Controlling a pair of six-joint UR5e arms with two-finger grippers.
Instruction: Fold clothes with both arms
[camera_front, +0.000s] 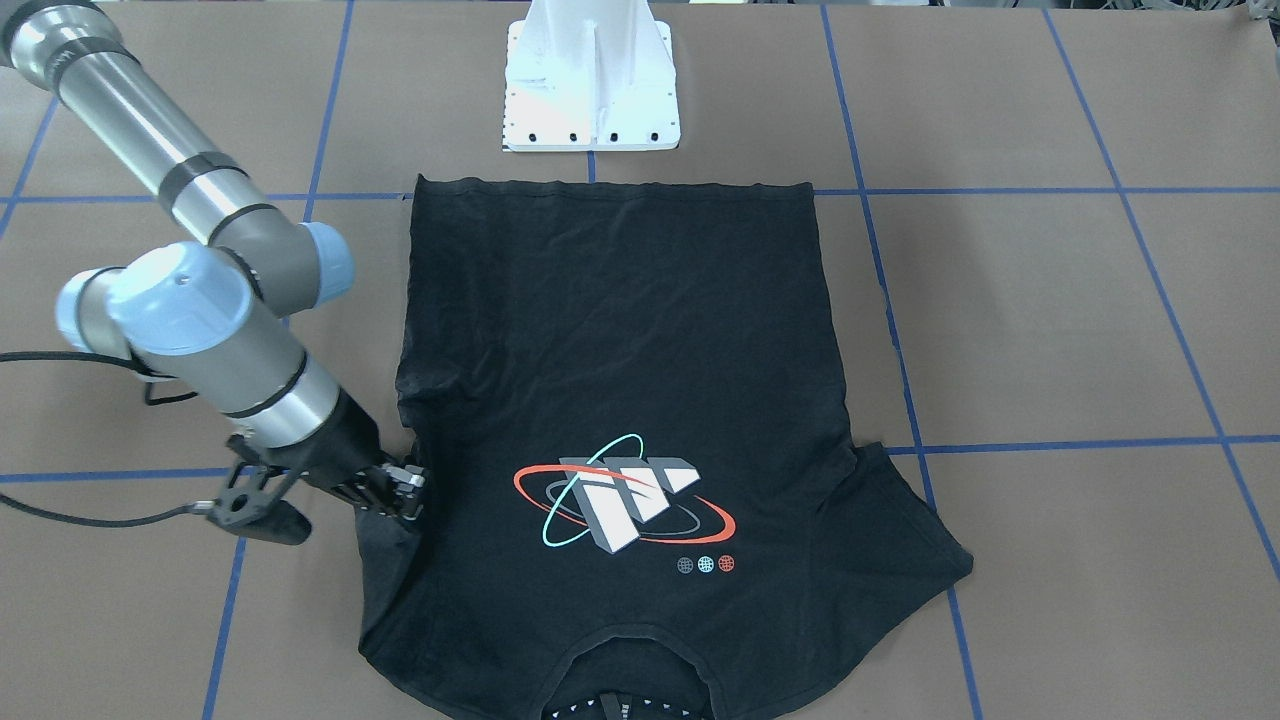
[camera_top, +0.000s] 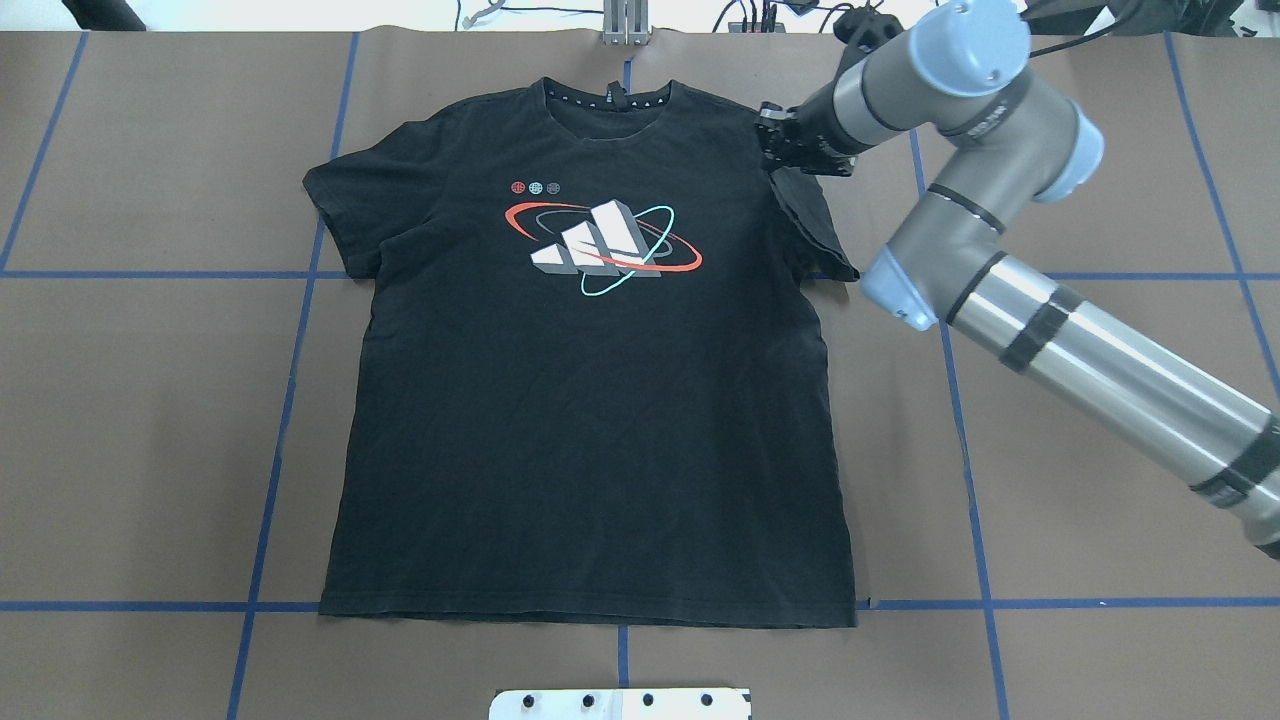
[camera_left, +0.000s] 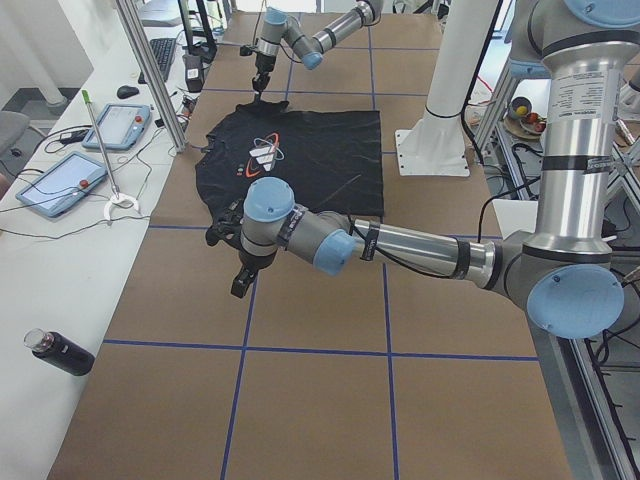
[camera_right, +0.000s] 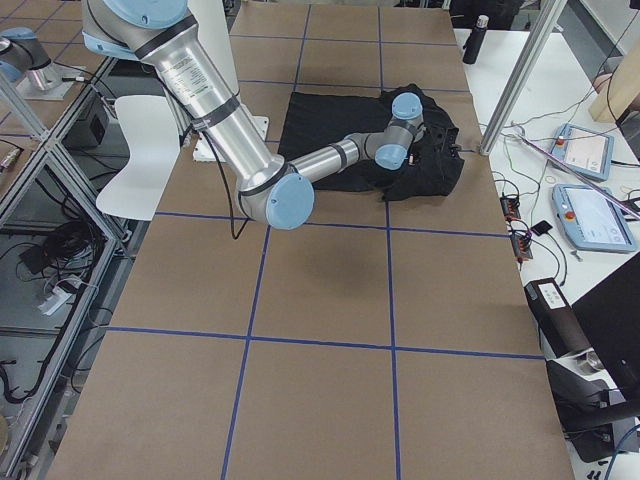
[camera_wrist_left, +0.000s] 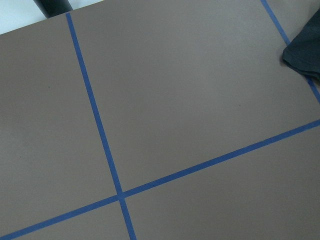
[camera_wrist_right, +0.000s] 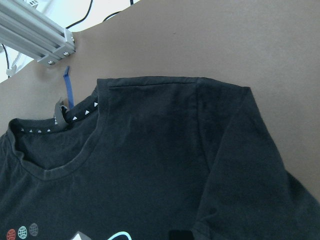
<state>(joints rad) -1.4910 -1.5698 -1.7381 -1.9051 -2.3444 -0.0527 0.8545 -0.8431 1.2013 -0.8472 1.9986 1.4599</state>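
The black T-shirt (camera_top: 590, 420) lies flat, print side up, collar at the far edge, in the middle of the table (camera_top: 150, 400). My right gripper (camera_top: 787, 150) is at its right shoulder. The jaws look shut on the sleeve (camera_front: 385, 545), which hangs bunched below the gripper (camera_front: 408, 492). The right wrist view shows collar, shoulder and sleeve (camera_wrist_right: 240, 165) from close above. My left gripper (camera_left: 241, 283) shows only in the exterior left view, hovering off the shirt's near sleeve; I cannot tell whether it is open. Its wrist view catches one corner of the shirt (camera_wrist_left: 305, 50).
The white pedestal base (camera_front: 592, 100) stands at the shirt's hem side. Blue tape lines (camera_top: 290, 380) grid the brown table. Beyond the far edge are an aluminium post (camera_wrist_right: 35, 35), tablets (camera_left: 60, 180) and a black bottle (camera_left: 60, 352).
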